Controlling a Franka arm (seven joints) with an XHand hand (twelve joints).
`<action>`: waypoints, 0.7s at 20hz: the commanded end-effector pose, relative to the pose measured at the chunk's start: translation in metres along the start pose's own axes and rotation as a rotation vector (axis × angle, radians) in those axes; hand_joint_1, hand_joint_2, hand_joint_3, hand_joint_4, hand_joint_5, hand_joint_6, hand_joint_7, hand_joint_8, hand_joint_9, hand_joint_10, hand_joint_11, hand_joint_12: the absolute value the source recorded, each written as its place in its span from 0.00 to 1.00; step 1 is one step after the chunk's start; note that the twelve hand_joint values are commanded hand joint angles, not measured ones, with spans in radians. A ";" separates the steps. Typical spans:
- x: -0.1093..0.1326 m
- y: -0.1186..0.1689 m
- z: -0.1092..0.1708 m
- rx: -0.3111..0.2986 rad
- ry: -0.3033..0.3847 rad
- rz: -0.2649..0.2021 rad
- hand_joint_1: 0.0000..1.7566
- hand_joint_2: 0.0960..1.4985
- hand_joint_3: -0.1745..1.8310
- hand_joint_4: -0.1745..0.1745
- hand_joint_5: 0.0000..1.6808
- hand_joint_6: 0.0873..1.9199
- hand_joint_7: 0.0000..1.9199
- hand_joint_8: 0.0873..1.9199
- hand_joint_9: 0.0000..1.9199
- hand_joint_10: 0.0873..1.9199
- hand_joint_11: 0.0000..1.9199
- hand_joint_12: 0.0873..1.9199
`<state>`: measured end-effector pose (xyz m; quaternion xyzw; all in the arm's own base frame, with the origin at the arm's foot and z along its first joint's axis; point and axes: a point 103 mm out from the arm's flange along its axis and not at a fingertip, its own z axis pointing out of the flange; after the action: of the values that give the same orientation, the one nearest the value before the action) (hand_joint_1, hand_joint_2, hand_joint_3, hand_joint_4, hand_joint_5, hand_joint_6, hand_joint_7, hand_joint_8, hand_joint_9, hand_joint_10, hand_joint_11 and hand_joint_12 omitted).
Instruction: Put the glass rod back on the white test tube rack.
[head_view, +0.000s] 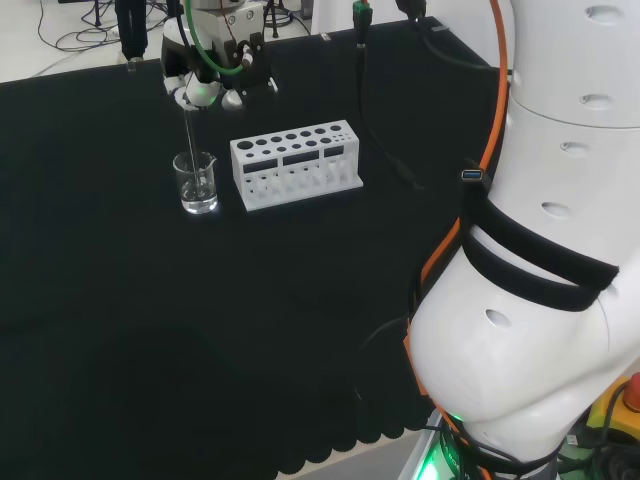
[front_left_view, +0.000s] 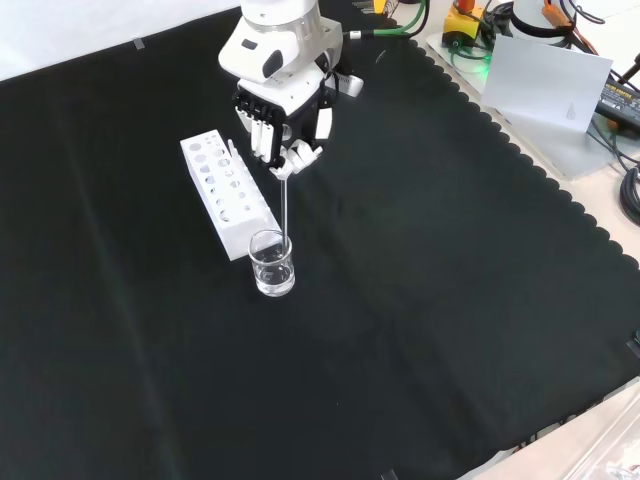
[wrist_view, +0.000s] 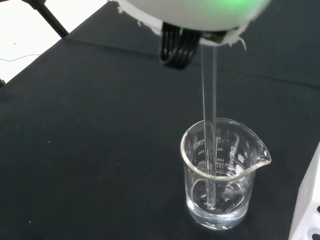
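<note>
A small clear glass beaker (wrist_view: 220, 175) with a pouring lip stands on the black cloth (front_left_view: 450, 300), just beside one short end of the white plastic test tube rack (front_left_view: 227, 193). A little clear liquid sits in its bottom, and printed measuring marks run up its wall. The thin clear glass rod (wrist_view: 210, 130) stands nearly upright with its lower end inside the beaker. Directly above the beaker, the black and white hand (front_left_view: 283, 128) pinches the rod's top between curled fingers. The rack's round holes hold nothing.

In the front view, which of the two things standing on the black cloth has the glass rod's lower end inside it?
The clear beaker: the glass rod, pinched by the hand, reaches down into it. The white test tube rack beside it holds nothing.
</note>
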<state>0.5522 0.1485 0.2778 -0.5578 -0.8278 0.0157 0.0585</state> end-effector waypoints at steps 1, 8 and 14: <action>0.000 -0.002 0.000 -0.003 -0.011 -0.020 0.75 0.37 0.51 0.00 0.68 0.34 0.63 0.57 0.92 0.33 0.91 0.35; -0.004 0.000 0.000 -0.002 -0.006 0.011 0.75 0.37 0.51 0.00 0.68 0.34 0.63 0.57 0.92 0.33 0.91 0.36; -0.006 0.002 -0.002 -0.006 0.008 0.009 0.75 0.37 0.51 0.00 0.68 0.34 0.64 0.57 0.92 0.33 0.91 0.36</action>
<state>0.5545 0.1454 0.2790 -0.5622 -0.8250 0.0156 0.0552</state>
